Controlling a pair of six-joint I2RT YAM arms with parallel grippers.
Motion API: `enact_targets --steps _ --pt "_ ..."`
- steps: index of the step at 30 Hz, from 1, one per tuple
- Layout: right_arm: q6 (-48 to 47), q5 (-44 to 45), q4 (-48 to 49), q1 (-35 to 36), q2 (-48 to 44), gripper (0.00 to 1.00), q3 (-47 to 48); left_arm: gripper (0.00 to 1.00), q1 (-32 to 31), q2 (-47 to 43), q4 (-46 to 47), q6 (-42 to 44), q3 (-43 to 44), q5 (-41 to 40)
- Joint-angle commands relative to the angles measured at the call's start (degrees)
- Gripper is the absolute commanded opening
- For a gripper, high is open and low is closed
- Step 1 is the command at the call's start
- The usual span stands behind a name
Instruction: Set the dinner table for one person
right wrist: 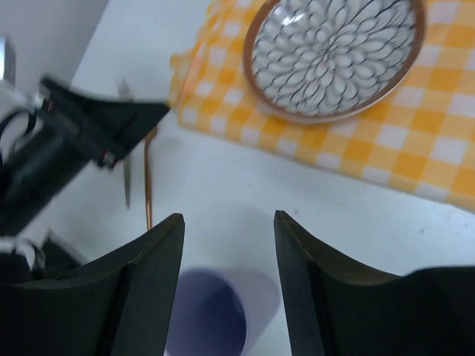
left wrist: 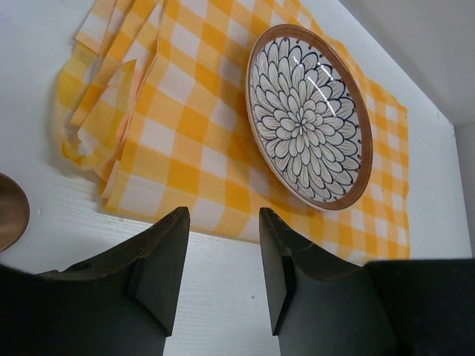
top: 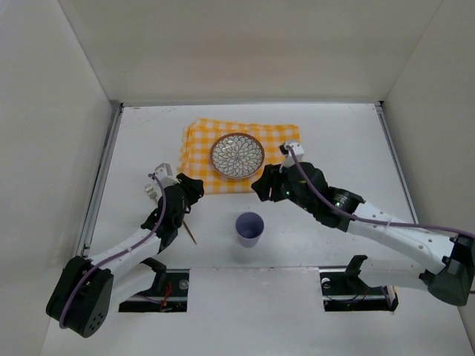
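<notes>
The white dinner table (top: 334, 141) holds a yellow-and-white checked cloth (top: 204, 159) at its middle back. A flower-patterned plate (top: 237, 156) with a brown rim lies on the cloth. A purple cup (top: 249, 228) stands upright on the bare table in front of the cloth. My left gripper (top: 193, 185) is open and empty, just off the cloth's front left corner. My right gripper (top: 261, 190) is open and empty, between the plate and the cup. In the right wrist view the cup (right wrist: 211, 315) sits just below the open right gripper (right wrist: 228, 217). The left wrist view shows the open left gripper (left wrist: 223, 215) over bare table, facing the plate (left wrist: 308, 111).
A thin copper-coloured utensil (top: 191, 233) lies on the table under the left arm; its handle (right wrist: 148, 178) shows in the right wrist view. A round brown piece (left wrist: 7, 211) shows at the left edge of the left wrist view. Metal rails (top: 104, 170) and white walls bound the table.
</notes>
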Motion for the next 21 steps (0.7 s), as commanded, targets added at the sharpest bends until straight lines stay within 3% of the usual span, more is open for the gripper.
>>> enact_targets --steps 1,7,13,16,21 --pt "-5.0 4.3 -12.6 5.0 -1.2 0.61 1.7 0.40 -0.5 0.3 2.1 0.2 0.7 -0.8" --pt "-4.4 7.7 -20.3 11.8 1.2 0.63 3.0 0.40 -1.1 -1.0 2.3 0.4 0.5 -1.4" --pt "-4.0 6.9 -19.1 14.4 4.8 0.61 3.1 0.41 -2.2 -2.5 2.5 1.0 0.3 -1.7" --pt "-3.6 6.5 -18.2 14.4 7.9 0.52 3.8 0.41 -2.3 -3.0 3.5 1.4 -0.2 -1.4" --pt "-3.2 6.5 -15.3 14.1 10.7 0.27 4.4 0.41 -4.0 -6.3 5.5 3.3 -1.3 -2.1"
